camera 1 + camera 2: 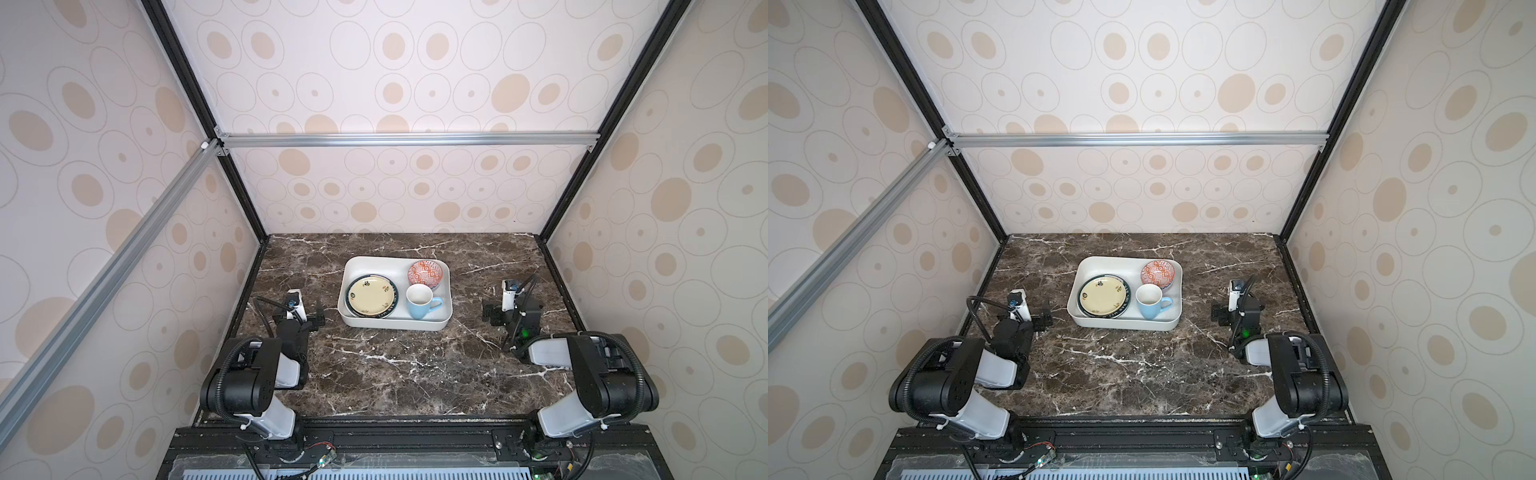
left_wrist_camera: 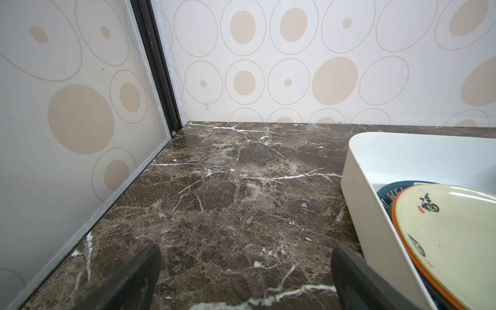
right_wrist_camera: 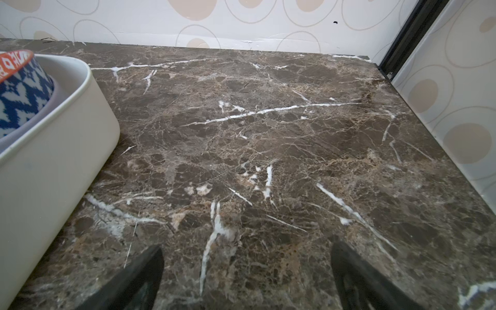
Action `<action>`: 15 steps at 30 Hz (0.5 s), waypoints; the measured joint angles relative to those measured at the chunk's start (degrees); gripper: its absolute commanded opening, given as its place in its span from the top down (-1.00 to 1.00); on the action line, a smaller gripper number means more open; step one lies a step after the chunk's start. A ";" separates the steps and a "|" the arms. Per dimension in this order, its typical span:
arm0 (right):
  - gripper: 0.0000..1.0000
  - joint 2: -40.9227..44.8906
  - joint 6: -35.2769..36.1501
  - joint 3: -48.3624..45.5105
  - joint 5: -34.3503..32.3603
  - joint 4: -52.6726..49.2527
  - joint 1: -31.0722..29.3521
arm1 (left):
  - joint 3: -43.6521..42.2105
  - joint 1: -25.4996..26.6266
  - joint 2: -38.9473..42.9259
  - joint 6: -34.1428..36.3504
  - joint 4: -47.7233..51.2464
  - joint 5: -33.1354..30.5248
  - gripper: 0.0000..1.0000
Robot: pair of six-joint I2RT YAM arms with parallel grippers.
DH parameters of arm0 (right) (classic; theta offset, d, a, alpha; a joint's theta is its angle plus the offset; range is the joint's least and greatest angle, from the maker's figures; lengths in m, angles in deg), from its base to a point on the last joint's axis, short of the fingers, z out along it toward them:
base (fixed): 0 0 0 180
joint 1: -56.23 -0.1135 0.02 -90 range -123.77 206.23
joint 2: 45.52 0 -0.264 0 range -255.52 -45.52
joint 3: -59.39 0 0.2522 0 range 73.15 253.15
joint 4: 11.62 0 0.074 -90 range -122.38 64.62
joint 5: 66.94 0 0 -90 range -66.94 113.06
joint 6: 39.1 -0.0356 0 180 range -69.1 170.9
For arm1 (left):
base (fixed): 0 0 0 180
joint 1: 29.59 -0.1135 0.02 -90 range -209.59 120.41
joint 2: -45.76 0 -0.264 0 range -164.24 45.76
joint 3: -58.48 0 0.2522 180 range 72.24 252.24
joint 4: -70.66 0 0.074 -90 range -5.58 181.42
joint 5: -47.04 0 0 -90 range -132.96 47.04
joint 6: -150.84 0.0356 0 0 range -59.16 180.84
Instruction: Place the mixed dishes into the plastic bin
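The off-white plastic bin (image 1: 390, 323) (image 1: 1121, 325) sits mid-table in both top views. Inside it a cream plate (image 1: 371, 296) (image 1: 1103, 295) lies on a dark-rimmed plate, with a red-patterned bowl (image 1: 424, 273) (image 1: 1157, 272) at the back and a light-blue mug (image 1: 420, 309) (image 1: 1150, 309) upright in front. My left gripper (image 1: 318, 318) (image 1: 1045, 318) (image 2: 246, 249) is open and empty over bare marble just left of the bin (image 2: 359, 193), close to the cream plate (image 2: 451, 228). My right gripper (image 1: 492, 313) (image 1: 1220, 313) (image 3: 247, 248) is open and empty to the right of the bin (image 3: 53, 161) and the bowl (image 3: 21, 91).
Dark brown marble tabletop (image 1: 415, 374) is enclosed by patterned walls at the left, back and right, with black frame posts (image 2: 158, 67) (image 3: 402, 45) in the back corners. Both arm bases stand on a black rail (image 1: 395, 436) along the front edge.
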 measured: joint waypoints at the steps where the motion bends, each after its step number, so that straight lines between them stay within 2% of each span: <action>1: -1.00 0.00 0.00 0.00 0.00 0.00 0.00 | 0.00 0.00 0.00 0.00 0.00 0.07 -0.98; 15: -0.99 0.00 0.00 0.00 0.02 -0.39 0.00 | 0.00 0.00 0.00 0.00 0.00 0.11 -0.98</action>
